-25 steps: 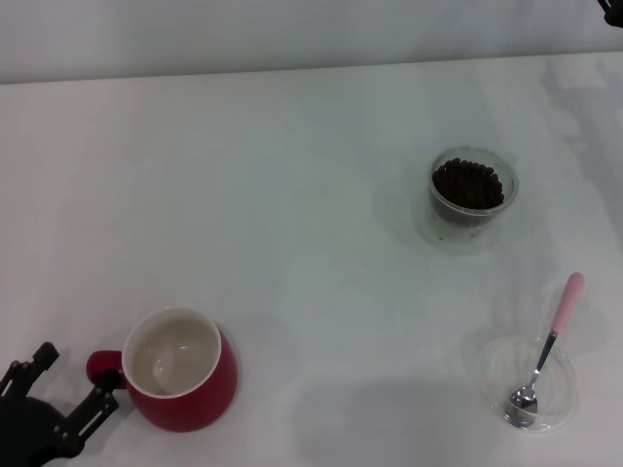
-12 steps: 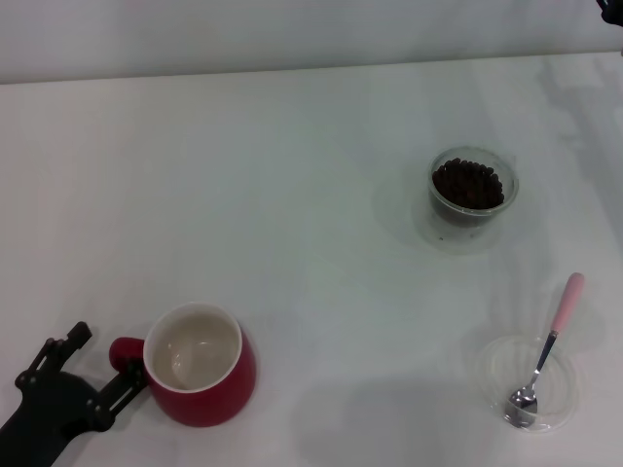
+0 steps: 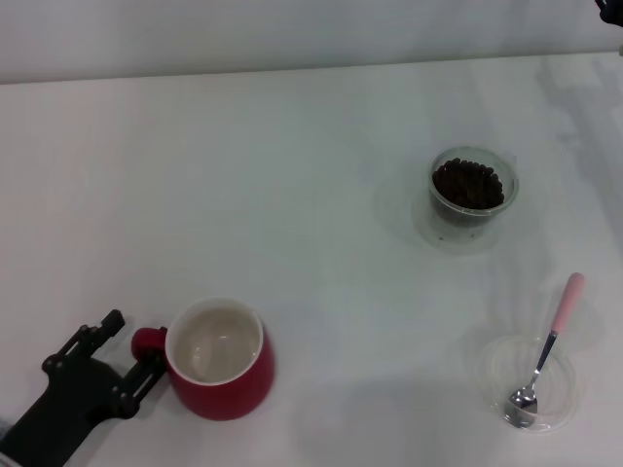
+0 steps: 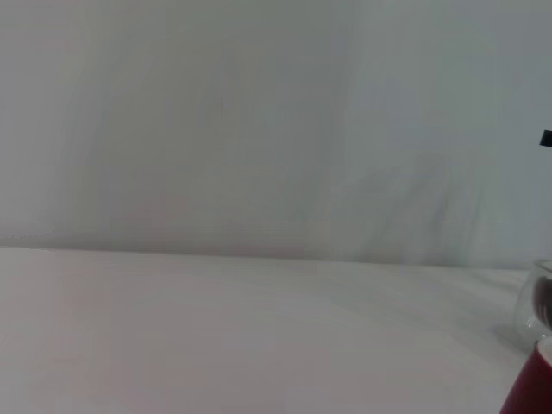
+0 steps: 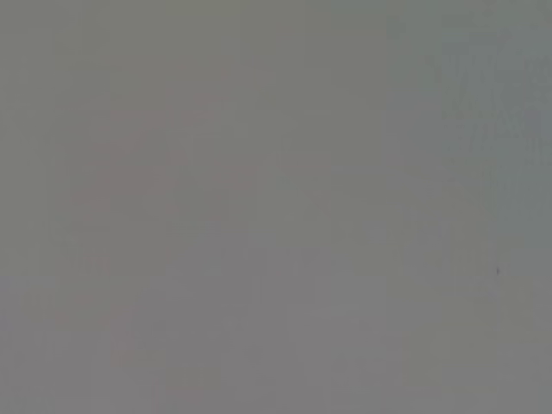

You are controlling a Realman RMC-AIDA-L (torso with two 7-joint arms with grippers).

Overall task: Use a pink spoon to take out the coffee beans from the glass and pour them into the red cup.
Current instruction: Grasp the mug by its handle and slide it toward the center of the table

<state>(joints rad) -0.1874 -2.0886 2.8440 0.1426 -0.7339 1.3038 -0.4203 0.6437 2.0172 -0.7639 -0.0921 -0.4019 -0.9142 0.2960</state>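
The red cup [image 3: 232, 387], cream-white inside and with nothing in it, stands at the front left of the white table. My left gripper [image 3: 136, 348] is closing on its red loop handle [image 3: 148, 342] from the left. An edge of the red cup also shows in the left wrist view [image 4: 533, 390]. The glass [image 3: 474, 216], full of coffee beans [image 3: 468, 183], stands at the right, farther back. The pink spoon [image 3: 557, 326] rests with its metal bowl in a flat clear dish [image 3: 498, 362] at the front right, with its handle pointing away from me. My right gripper [image 3: 613, 6] is parked at the far right corner.
The white table [image 3: 311, 195] ends at a pale wall behind. The glass's edge shows in the left wrist view [image 4: 535, 297]. The right wrist view shows only plain grey.
My left gripper has moved right and slightly away from me, pushing the red cup along by its handle. The glass, spoon and dish have not moved.
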